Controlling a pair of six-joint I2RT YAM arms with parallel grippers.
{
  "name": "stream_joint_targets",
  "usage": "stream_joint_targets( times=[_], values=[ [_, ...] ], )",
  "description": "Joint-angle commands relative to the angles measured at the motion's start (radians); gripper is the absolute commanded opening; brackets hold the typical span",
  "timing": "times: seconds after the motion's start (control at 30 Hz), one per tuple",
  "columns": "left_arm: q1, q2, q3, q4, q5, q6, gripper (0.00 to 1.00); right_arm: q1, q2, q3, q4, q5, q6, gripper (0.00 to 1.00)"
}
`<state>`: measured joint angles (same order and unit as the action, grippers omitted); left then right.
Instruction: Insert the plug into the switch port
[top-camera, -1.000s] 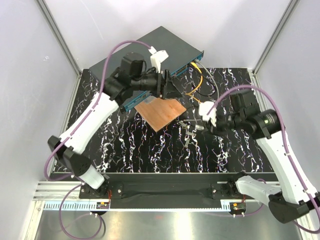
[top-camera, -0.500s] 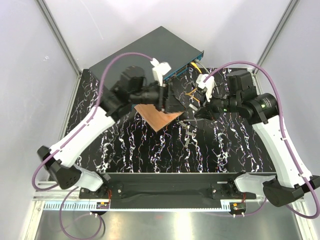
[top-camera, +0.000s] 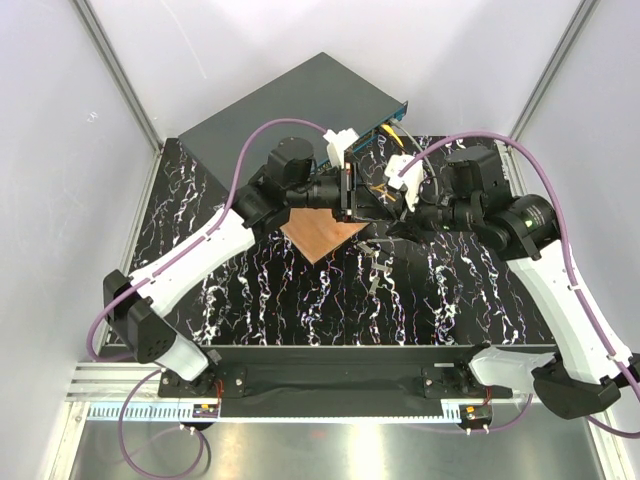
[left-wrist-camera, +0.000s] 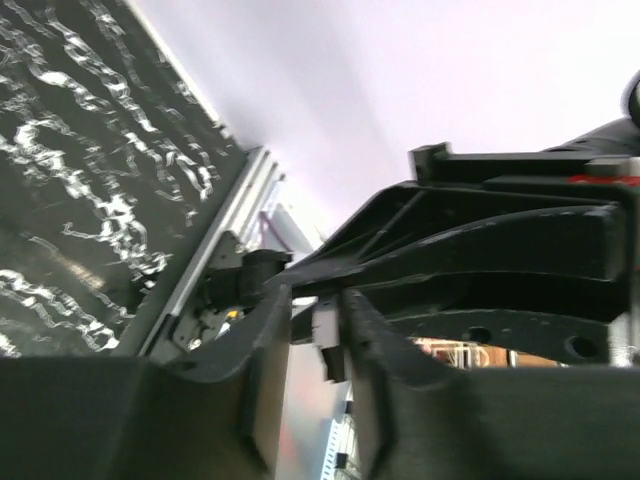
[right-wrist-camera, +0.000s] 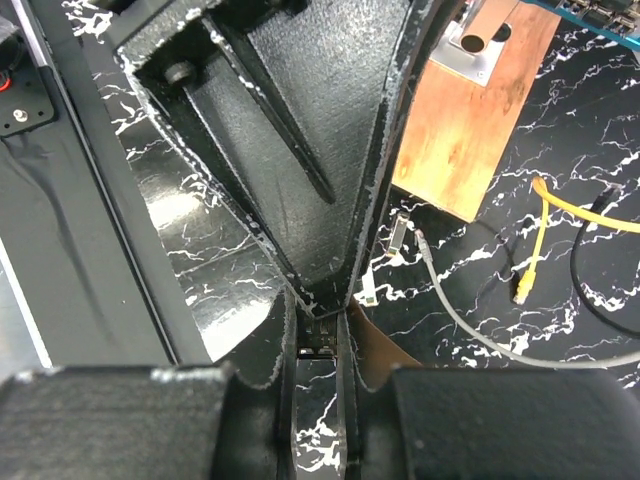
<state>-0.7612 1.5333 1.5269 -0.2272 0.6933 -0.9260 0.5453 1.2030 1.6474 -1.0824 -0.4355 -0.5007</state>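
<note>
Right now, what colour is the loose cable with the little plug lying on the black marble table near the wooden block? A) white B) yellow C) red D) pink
B: in the right wrist view the yellow cable lies loose on the table, right of the wooden block.

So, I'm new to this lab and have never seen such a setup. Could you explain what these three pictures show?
These are two robot arms, left and right, bolted at the near edge of a black marbled table. One picture looks down from above. The other two come from a camera on each wrist, so each shows its own fingers close up.

On the table lie a flat dark switch box, a copper-brown plate, a yellow cable and a grey cable.

The tools meet tip to tip. The right tool pinches a small piece, apparently the plug. The left tool brackets it; whether it grips is unclear.
</note>
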Motion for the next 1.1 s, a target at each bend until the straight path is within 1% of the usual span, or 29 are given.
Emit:
stream_joint_targets(
  times=[0.0,0.03,0.13,0.17,0.2,0.23,0.3,0.4,0.5,0.6,0.73,0.83,1.0,1.07],
  values=[
    [-0.004,-0.001,-0.022,0.107,0.046,-0.077,0.26,0.018,-0.029,0.002,0.064,0.014,-0.012,0.00],
    [-0.006,-0.001,-0.025,0.106,0.051,-0.080,0.18,0.019,-0.028,0.002,0.067,0.018,-0.009,0.00],
    [-0.003,-0.002,-0.033,0.112,0.054,-0.088,0.03,0.018,-0.031,-0.001,0.075,0.029,-0.006,0.00],
    [0.003,-0.007,-0.036,0.117,0.057,-0.089,0.00,0.019,-0.039,-0.008,0.081,0.029,-0.001,0.07],
    [0.008,-0.007,-0.042,0.124,0.060,-0.103,0.00,0.019,-0.048,-0.015,0.085,0.024,-0.004,0.33],
    [0.022,-0.010,-0.056,0.132,0.069,-0.112,0.00,0.019,-0.062,-0.029,0.093,0.024,-0.010,0.43],
    [0.037,-0.021,-0.074,0.160,0.078,-0.135,0.00,0.018,-0.126,-0.098,0.154,0.041,-0.009,0.55],
    [0.049,-0.035,-0.094,0.198,0.106,-0.152,0.00,0.019,-0.163,-0.141,0.168,0.043,-0.027,0.54],
    [0.045,-0.041,-0.106,0.221,0.112,-0.162,0.00,0.018,-0.140,-0.121,0.135,0.008,-0.044,0.54],
    [0.043,-0.045,-0.102,0.224,0.115,-0.165,0.00,0.019,-0.131,-0.129,0.136,-0.019,-0.053,0.56],
    [0.043,-0.053,-0.103,0.219,0.107,-0.159,0.00,0.019,-0.100,-0.120,0.125,-0.040,-0.064,0.56],
    [0.042,-0.055,-0.111,0.224,0.107,-0.168,0.00,0.019,-0.079,-0.113,0.127,-0.045,-0.056,0.52],
    [0.039,-0.058,-0.120,0.226,0.110,-0.174,0.00,0.019,-0.072,-0.109,0.164,-0.014,-0.050,0.38],
    [0.039,-0.056,-0.117,0.218,0.109,-0.178,0.00,0.019,-0.069,-0.109,0.168,-0.008,-0.052,0.37]
  ],
)
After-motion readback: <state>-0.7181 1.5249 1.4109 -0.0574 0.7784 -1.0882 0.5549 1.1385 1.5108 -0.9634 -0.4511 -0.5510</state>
